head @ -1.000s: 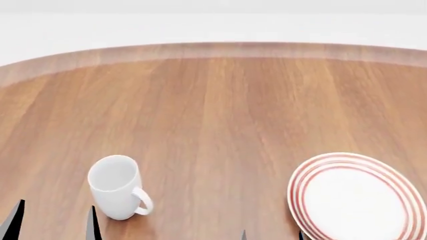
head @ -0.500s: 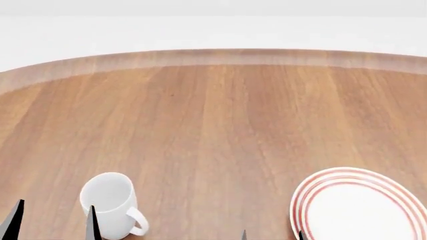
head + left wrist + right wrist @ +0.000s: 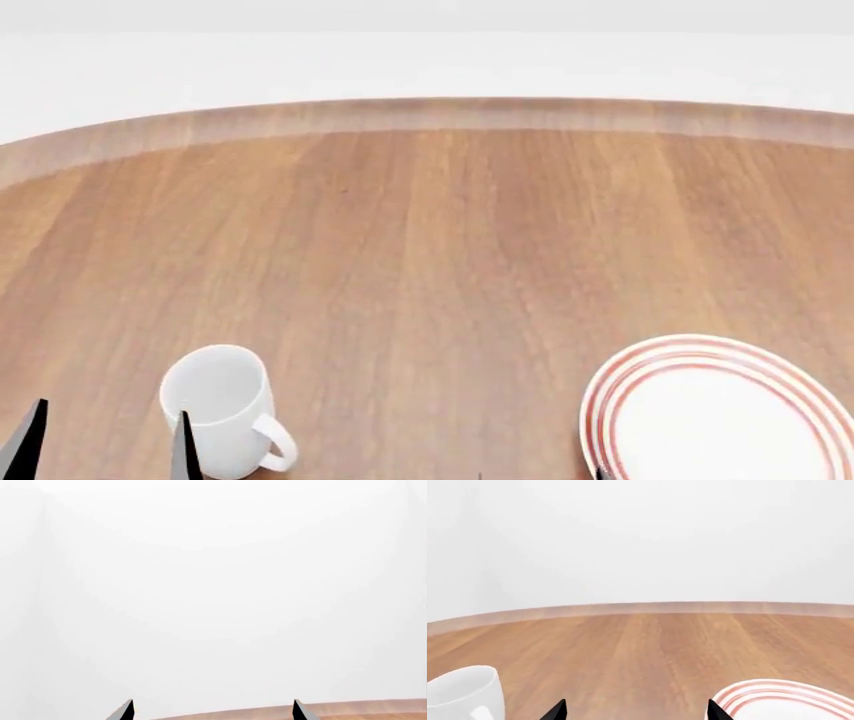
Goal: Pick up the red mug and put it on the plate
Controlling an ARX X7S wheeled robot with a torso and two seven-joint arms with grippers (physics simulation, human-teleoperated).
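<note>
The red mug is not in any view. The plate (image 3: 721, 415), white with red rings, lies on the wooden table (image 3: 441, 250) at the near right; it also shows in the right wrist view (image 3: 780, 700). My left gripper (image 3: 104, 452) is open and empty, its dark fingertips at the bottom left, one just in front of the plain white mug (image 3: 220, 400). In the left wrist view the left gripper (image 3: 211, 711) points at a white wall. My right gripper (image 3: 636, 712) is open and empty, just left of the plate.
The plain white mug stands upright at the near left with its handle toward the right, and shows in the right wrist view (image 3: 467, 695). The table's curved far edge (image 3: 427, 112) runs across the back, with white wall beyond.
From a second ago the head view has shifted, so mug and plate sit lower in the picture. In the last half second the right fingertips have sunk only slightly in the head view.
</note>
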